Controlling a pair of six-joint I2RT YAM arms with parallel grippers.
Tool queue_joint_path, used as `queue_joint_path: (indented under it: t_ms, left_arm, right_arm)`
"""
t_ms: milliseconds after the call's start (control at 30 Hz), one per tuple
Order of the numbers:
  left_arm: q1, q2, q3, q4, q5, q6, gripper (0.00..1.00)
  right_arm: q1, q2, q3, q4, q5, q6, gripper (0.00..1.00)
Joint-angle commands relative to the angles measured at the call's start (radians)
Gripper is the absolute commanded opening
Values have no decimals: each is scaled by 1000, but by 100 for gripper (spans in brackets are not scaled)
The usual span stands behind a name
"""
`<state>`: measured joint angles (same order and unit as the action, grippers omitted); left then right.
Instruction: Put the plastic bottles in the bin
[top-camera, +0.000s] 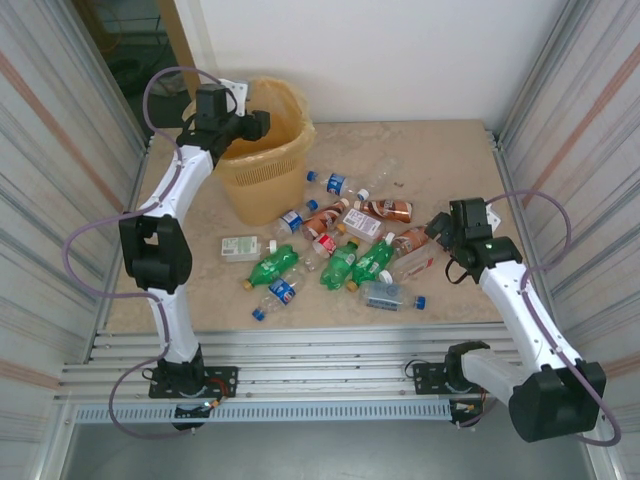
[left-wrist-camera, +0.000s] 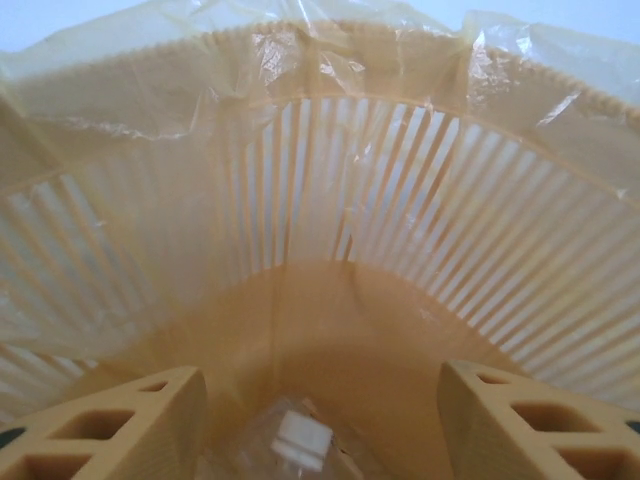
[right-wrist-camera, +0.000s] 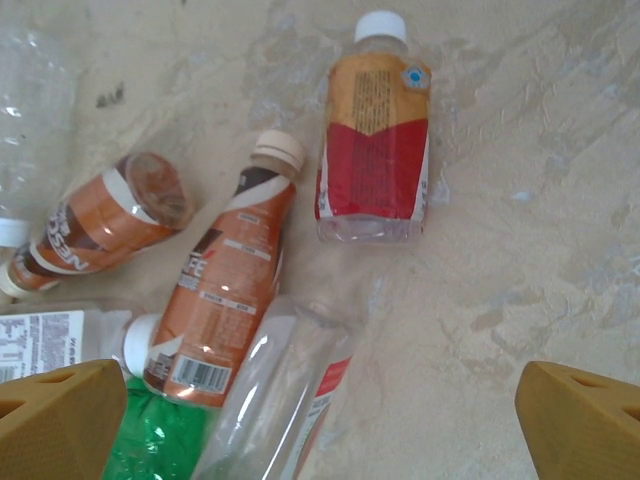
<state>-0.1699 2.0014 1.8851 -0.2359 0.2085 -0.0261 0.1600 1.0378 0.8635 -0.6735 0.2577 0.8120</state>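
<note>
The yellow-orange bin (top-camera: 262, 160) stands at the back left, its bag liner folded over the rim. My left gripper (top-camera: 262, 124) hangs over its mouth. In the left wrist view the left gripper (left-wrist-camera: 320, 385) is open, and a blurred clear bottle with a white cap (left-wrist-camera: 300, 440) lies loose below the fingers inside the bin (left-wrist-camera: 330, 200). Several plastic bottles lie in a heap mid-table, among them a green one (top-camera: 273, 266) and a blue-capped one (top-camera: 390, 296). My right gripper (top-camera: 440, 228) hovers open over the heap's right end, above a clear bottle (right-wrist-camera: 270, 400), a brown-orange one (right-wrist-camera: 230, 280) and a red-white one (right-wrist-camera: 375, 150).
Corrugated metal walls close in both sides of the table (top-camera: 440, 150). A small white-labelled bottle (top-camera: 240, 247) lies apart, left of the heap. Bare tabletop (right-wrist-camera: 520, 250) lies right of the bottles under the right gripper.
</note>
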Motion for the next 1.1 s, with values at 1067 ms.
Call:
queue_joint_path:
  t_ms: [1067]
  left_arm:
    - [4, -646, -334, -4, 21, -102, 93]
  right_arm:
    - [-303, 381, 133, 81, -294, -220, 92]
